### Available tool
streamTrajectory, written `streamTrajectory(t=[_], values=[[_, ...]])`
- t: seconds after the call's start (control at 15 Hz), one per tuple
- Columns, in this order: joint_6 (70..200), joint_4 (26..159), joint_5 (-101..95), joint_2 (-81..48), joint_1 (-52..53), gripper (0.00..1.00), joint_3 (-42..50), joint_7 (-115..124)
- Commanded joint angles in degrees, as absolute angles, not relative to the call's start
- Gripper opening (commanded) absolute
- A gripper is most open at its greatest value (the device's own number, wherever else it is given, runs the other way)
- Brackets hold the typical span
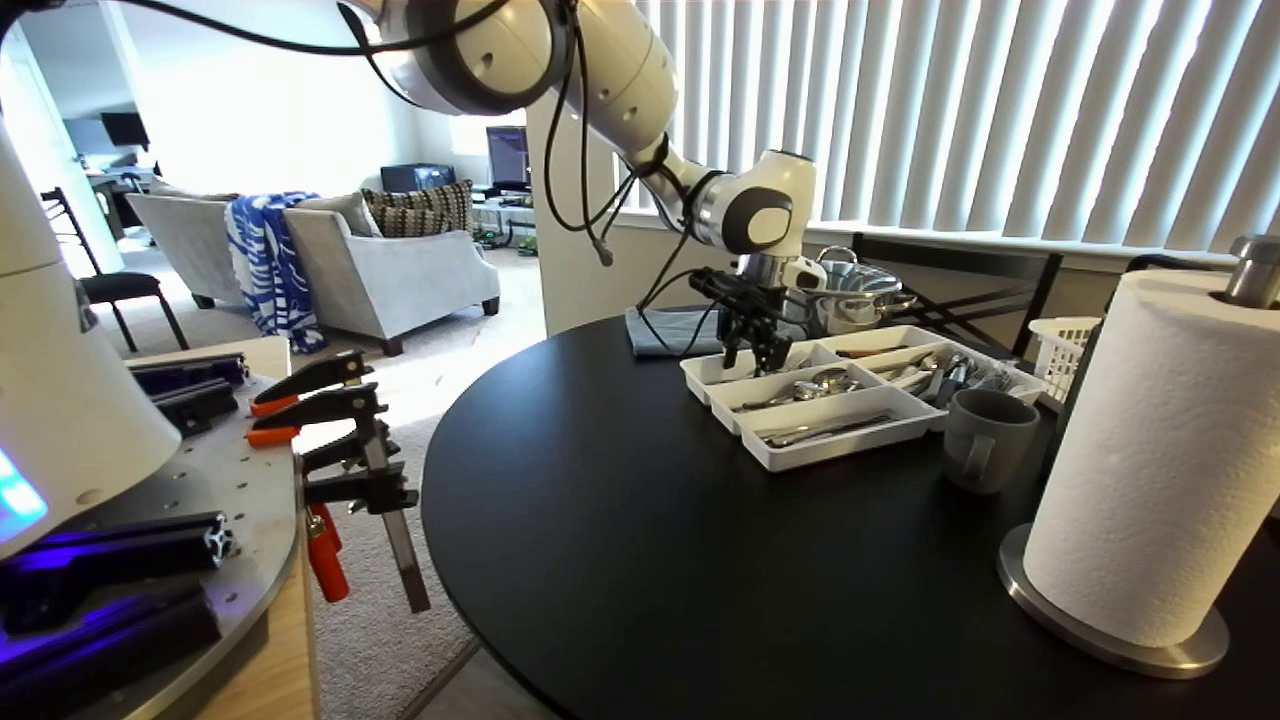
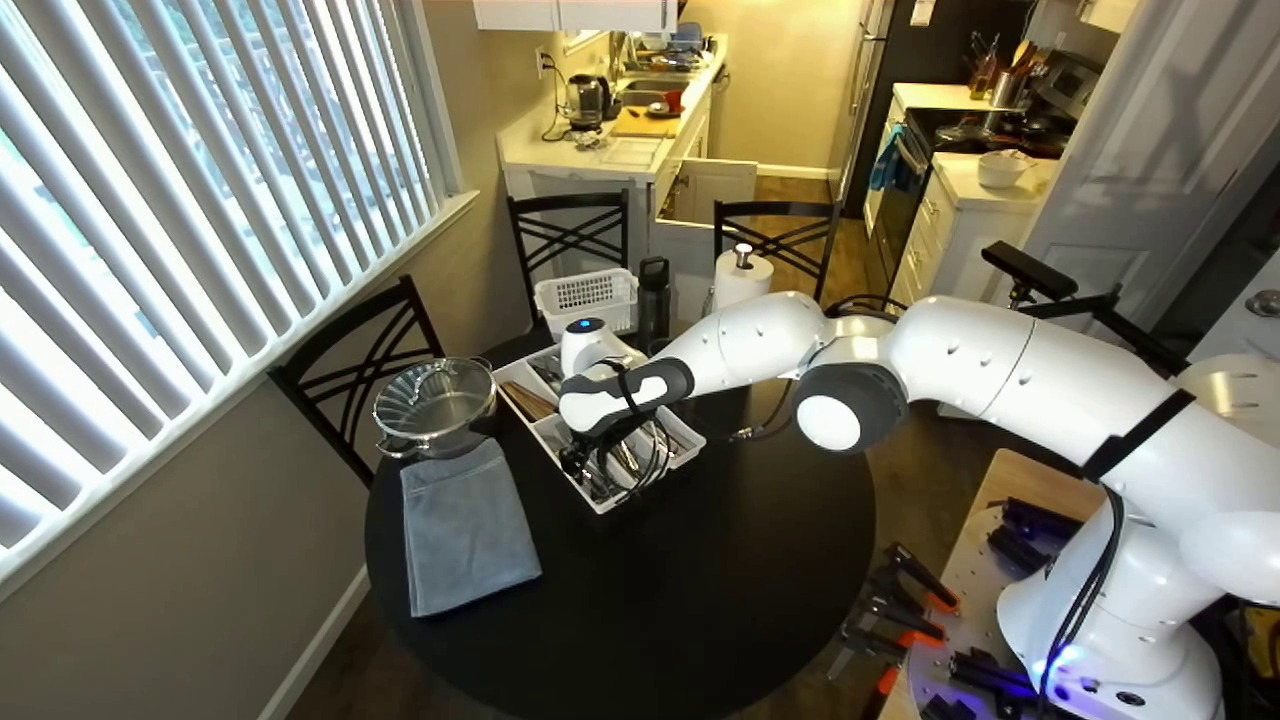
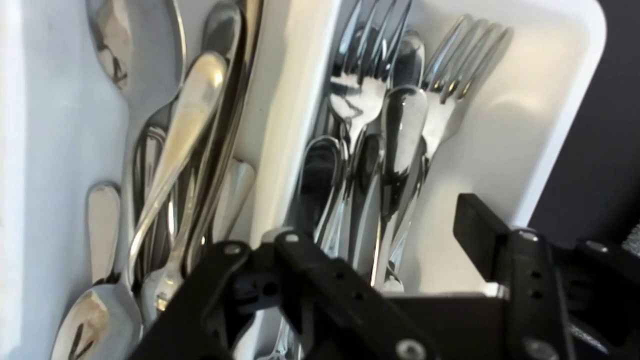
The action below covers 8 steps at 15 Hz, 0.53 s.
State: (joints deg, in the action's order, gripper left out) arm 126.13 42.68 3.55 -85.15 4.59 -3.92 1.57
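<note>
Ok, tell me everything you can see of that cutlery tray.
The tray looks like white plastic, with rounded corners and raised dividers forming several compartments. It sits flat on the black table, loaded with metal cutlery, including forks and spoons. The open gripper hangs over the fork compartment at one corner; I can't tell whether its fingers touch the tray.

Bright vertical blinds (image 1: 950, 110), grey sofa (image 1: 405, 280), carpet (image 1: 365, 655), yellow-lit kitchen wall (image 2: 780, 85)

I can't read any word, number or brand here, the pale tag (image 2: 922, 12) on the dark fridge (image 2: 925, 60) being too small to make out.
</note>
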Motion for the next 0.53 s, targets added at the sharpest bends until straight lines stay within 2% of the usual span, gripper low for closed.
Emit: streamTrajectory(t=[0.0, 0.13, 0.47], values=[[124.7, 43.5, 3.6, -85.1, 3.7, 0.51, -4.4, -1.8], [124.6, 43.6, 4.1, -85.0, 3.3, 0.44, -5.3, -3.8], [124.4, 44.0, 5.5, -85.2, 1.7, 0.11, -7.0, -5.6]])
